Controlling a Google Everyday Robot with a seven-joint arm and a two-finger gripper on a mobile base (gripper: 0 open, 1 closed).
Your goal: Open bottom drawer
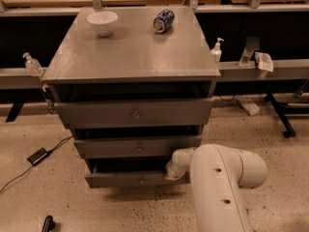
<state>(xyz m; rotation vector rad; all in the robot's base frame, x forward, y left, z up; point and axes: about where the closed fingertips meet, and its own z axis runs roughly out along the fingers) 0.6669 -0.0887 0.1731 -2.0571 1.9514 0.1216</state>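
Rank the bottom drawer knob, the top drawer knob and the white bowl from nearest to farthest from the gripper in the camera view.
The gripper sits at the right end of the bottom drawer.
1. bottom drawer knob, just left of it.
2. top drawer knob, higher, centre front.
3. white bowl, far back left on top.

Grey bottom drawer [130, 179], knob same dull grey. Off-white gripper [172, 171] at drawer's right end, arm [219, 187] glossy off-white too. Cabinet top [130, 52] grey, slight sheen. White bowl [102, 22], blue-and-white patterned can [163, 21]. Floor [43, 197] beige, dark-speckled.
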